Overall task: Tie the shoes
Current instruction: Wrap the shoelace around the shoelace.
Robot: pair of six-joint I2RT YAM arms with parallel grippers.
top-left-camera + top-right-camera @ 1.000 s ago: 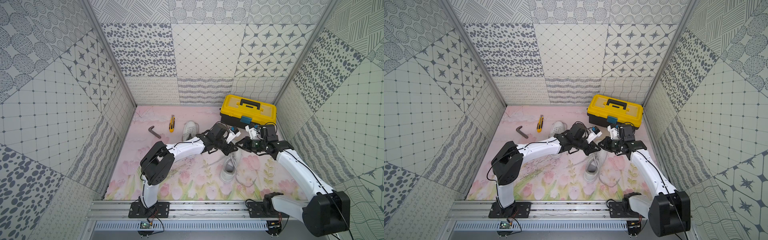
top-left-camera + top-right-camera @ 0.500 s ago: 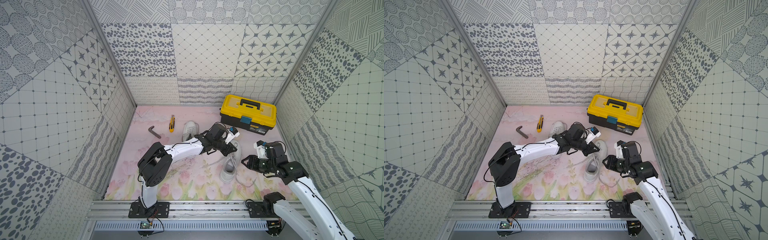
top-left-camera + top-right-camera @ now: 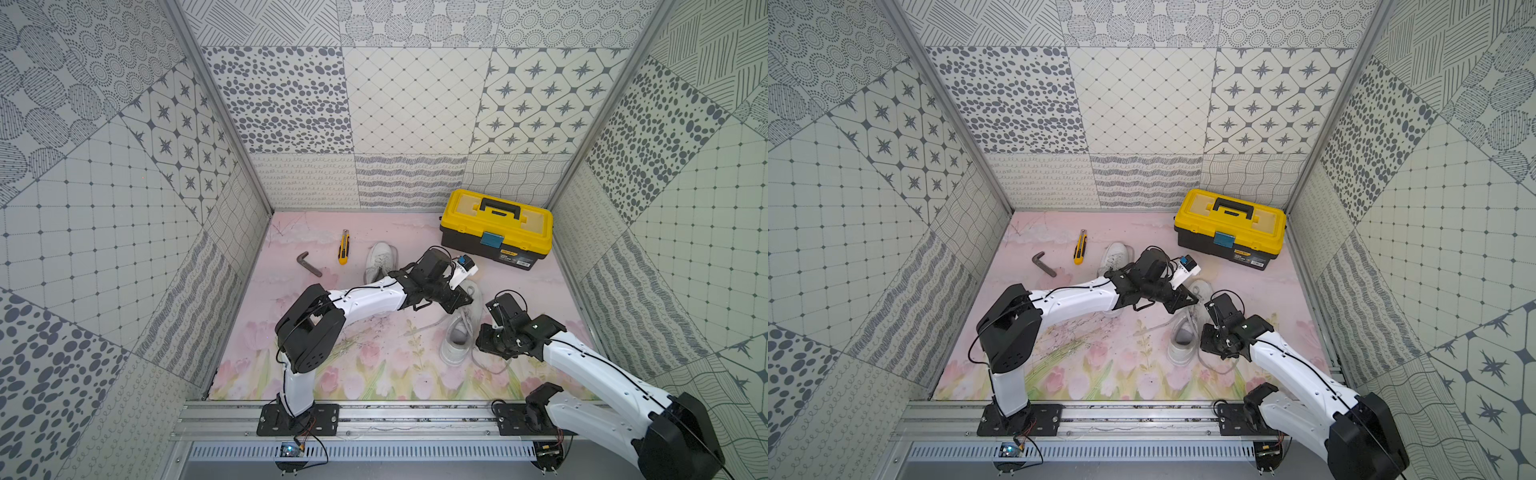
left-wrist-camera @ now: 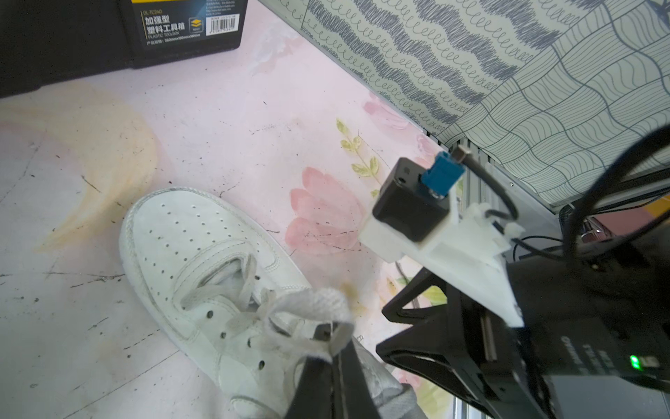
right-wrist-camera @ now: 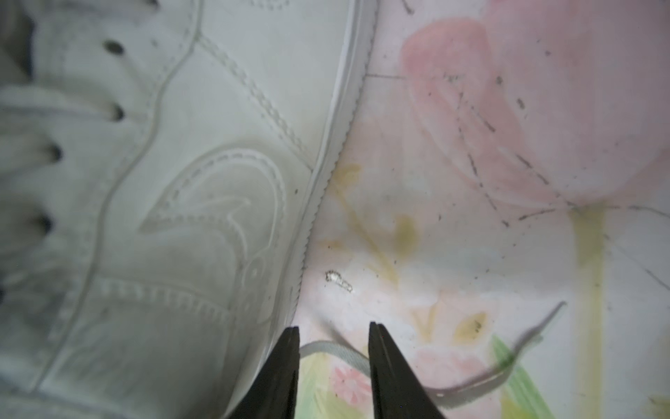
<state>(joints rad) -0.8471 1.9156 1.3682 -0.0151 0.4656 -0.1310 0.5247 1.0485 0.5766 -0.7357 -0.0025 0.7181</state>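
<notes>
Right gripper (image 5: 333, 332) sits low over the floral mat (image 5: 471, 235), just beside the sidewall of the near sneaker (image 5: 145, 181). Its jaws are parted, with a clear gap between the black fingertips. A loose lace end (image 5: 337, 352) lies flat on the mat and spans that gap from one finger to the other, then curls away from the shoe. Nothing is pinched yet. Whether the tips touch the mat I cannot tell from so close and soft a view.

Left gripper (image 4: 333, 348) is clenched on a lace loop (image 4: 311, 303), holding it raised above the sneaker's tongue and eyelets.

In a top view the near sneaker (image 3: 457, 332) lies between the two wrists. Its long axis runs heel toward the robot's base and toe toward the yellow toolbox (image 3: 496, 226). The second sneaker (image 3: 379, 259) rests farther back, near the utility knife (image 3: 343, 247) and the hex key (image 3: 309, 264), and neither gripper is at it.

The next move turns on how the strand sits in the right jaws. It lies on the shoe's right side, so the right arm is the nearer one. But it runs along the closing line rather than across it. I judge that a squeeze here may buckle the lace instead of trapping it, and a small wrist turn would square it up.
</notes>
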